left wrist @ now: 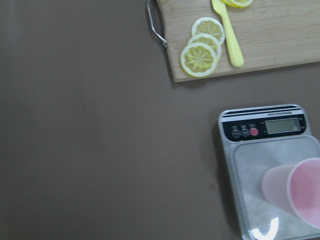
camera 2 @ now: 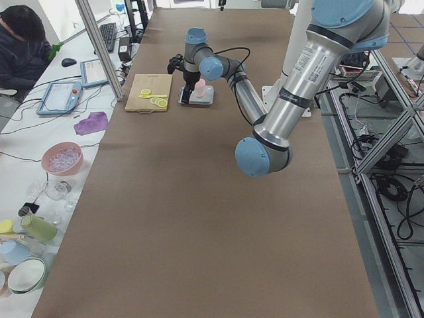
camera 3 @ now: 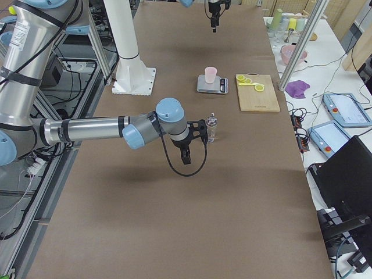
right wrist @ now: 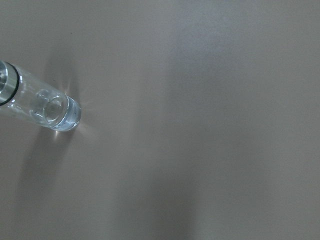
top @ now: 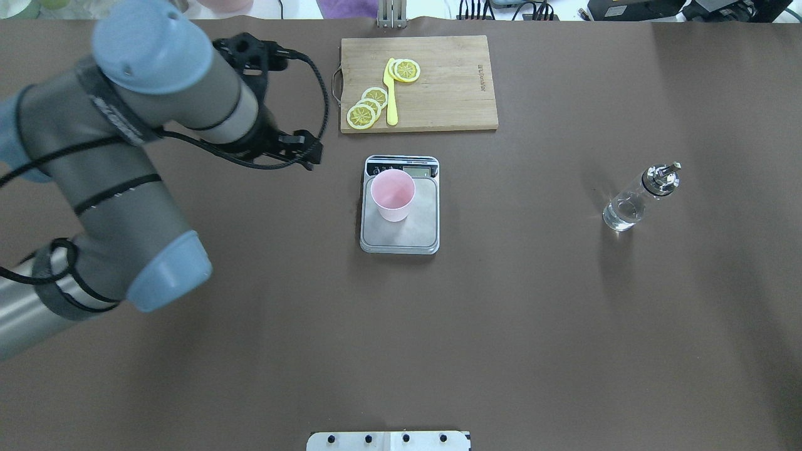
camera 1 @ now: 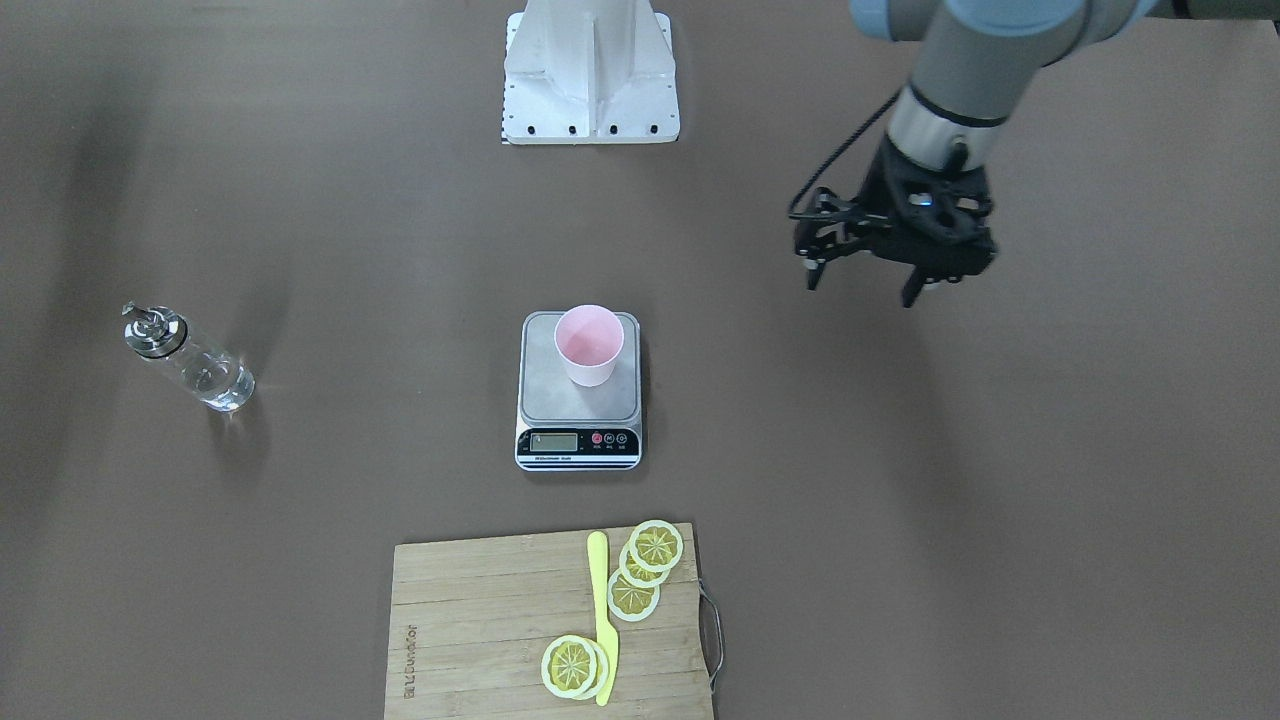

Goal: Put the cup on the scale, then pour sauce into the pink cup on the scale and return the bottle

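Observation:
The pale pink cup (camera 1: 588, 345) stands upright on the grey platform of the scale (camera 1: 560, 405) at mid-table, nearer its far end from the display. The clear glass bottle (camera 1: 190, 358) with its silver pourer stands alone on the robot's right; a little clear sauce (camera 1: 225, 385) shows near its base. My left gripper (camera 1: 862, 288) hovers open and empty, well off to the scale's side. The right gripper (camera 3: 187, 152) shows in full only in the exterior right view, close to the bottle (camera 3: 211, 128); I cannot tell its state. The right wrist view looks down on the bottle (right wrist: 45, 107).
A wooden cutting board (camera 1: 480, 620) with lemon slices (camera 1: 655, 545) and a yellow knife (camera 1: 600, 610) lies beyond the scale, on the operators' side. The robot's white base (camera 1: 590, 70) stands at the opposite edge. A person (camera 2: 23, 46) sits at a cluttered side bench.

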### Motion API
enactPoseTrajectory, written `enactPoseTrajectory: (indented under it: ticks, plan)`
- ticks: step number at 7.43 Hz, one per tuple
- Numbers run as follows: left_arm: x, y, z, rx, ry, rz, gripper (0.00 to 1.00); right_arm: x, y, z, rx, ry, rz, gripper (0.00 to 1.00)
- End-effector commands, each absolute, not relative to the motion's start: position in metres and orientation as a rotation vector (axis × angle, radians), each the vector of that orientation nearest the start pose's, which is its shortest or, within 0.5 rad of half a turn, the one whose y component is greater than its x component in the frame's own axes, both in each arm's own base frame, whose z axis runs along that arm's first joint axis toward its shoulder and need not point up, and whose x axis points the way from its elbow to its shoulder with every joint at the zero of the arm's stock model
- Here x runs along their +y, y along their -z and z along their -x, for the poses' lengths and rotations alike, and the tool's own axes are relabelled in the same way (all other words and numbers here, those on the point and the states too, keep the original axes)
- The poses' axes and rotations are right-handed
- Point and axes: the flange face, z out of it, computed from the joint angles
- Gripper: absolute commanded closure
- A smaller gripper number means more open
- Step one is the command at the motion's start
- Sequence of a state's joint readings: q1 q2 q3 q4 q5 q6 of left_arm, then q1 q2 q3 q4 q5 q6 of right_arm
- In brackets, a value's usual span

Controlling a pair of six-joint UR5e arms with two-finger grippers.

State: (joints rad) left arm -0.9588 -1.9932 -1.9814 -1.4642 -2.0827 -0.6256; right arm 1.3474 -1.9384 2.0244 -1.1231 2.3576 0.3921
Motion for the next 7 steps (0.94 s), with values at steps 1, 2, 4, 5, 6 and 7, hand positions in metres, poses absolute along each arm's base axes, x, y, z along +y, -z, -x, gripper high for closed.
enactPoseTrajectory:
  ticks: [1,2,4,5,6,7]
  plan:
    - [-0.529,-0.374,-0.109,0.691,-0.350,-0.341,0.02,-0.359,-0.520,0.055,-0.949,-0.021,-0.230,0.00]
    - [-0.543,-0.420,-0.052,0.655,-0.375,-0.333,0.02,-0.352,-0.520,0.066,-0.952,-0.038,-0.230,0.00]
    - [-0.536,-0.482,0.020,0.609,-0.405,-0.318,0.02,-0.349,-0.509,0.101,-0.926,-0.112,-0.232,0.00]
    - [-0.529,-0.489,0.032,0.606,-0.391,-0.316,0.02,-0.346,-0.506,0.125,-0.882,-0.131,-0.248,0.00]
    - [-0.528,-0.493,0.032,0.606,-0.389,-0.310,0.02,-0.343,-0.506,0.150,-0.839,-0.152,-0.269,0.00]
    - [-0.523,-0.498,0.032,0.606,-0.387,-0.304,0.02,-0.337,-0.503,0.178,-0.792,-0.174,-0.316,0.00]
